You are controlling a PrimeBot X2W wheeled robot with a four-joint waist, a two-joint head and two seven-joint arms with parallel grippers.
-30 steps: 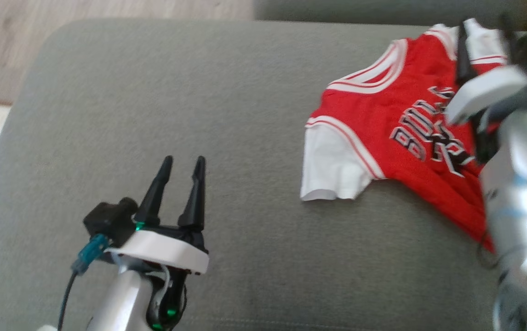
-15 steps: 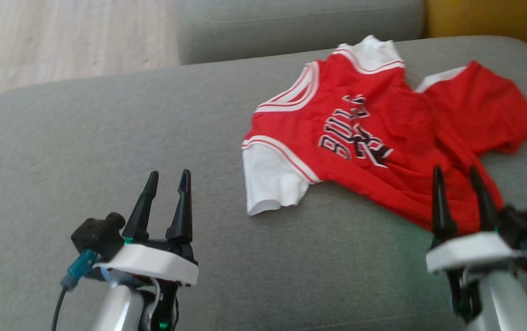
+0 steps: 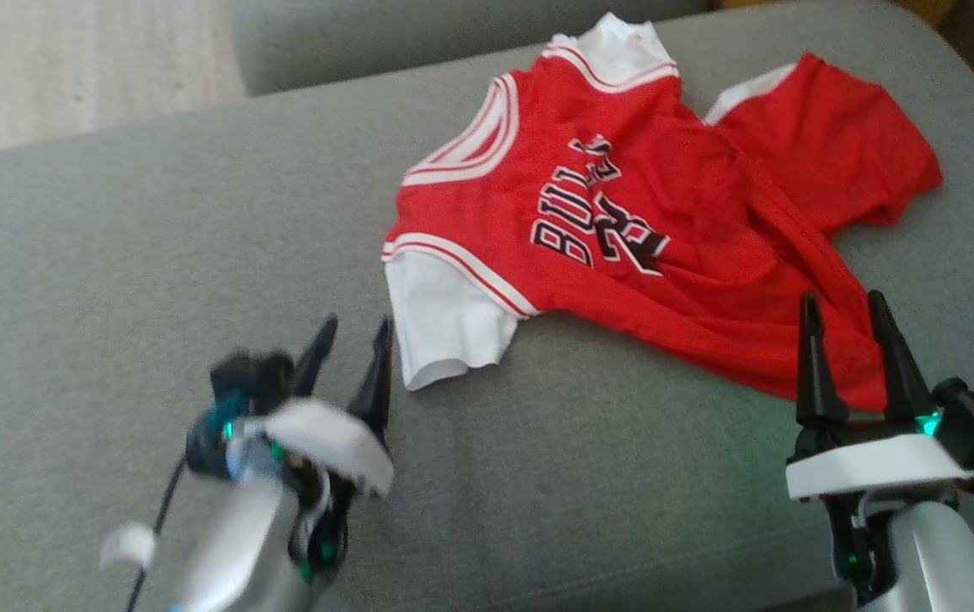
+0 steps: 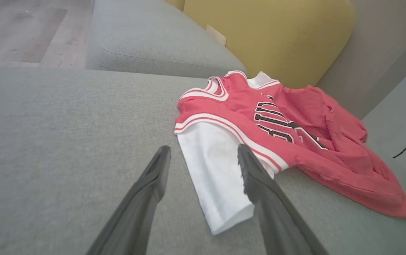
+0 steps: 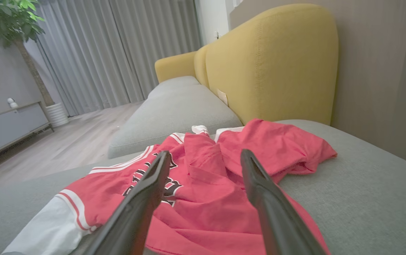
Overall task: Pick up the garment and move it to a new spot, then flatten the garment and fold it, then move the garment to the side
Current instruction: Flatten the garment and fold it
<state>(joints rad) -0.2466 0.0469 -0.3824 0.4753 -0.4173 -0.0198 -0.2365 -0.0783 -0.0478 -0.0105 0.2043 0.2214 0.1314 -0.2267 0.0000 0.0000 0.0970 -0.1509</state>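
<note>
Lying on the grey sofa cushion point(image 3: 155, 255), right of centre and toward the far side, is the garment point(image 3: 708, 255): a red jersey w/ white sleeves and black lettering across the chest. It's rumpled, not flat. The right part is bunched and folded over on itself, and the neckline points far-left. One white sleeve point(image 3: 444, 323) sticks out at the near-left corner.

Left gripper point(image 3: 358, 323) sits just left of that sleeve, fingers spread apart and not pinching anything. It's blurry in the head view, but in the left wrist view the sleeve shows in the gap past the tips. Can't tell if they touch the fabric tbh.

Right gripper point(image 3: 843, 297) is at the near right, fingers also spread wide and empty, tips over the jersey's near red hem.

Background: yellow backrest point(image 5: 270, 63) on the far side, another grey cushion point(image 4: 146, 42) beyond this one, wood floor point(image 3: 70, 68) at far left.
</note>
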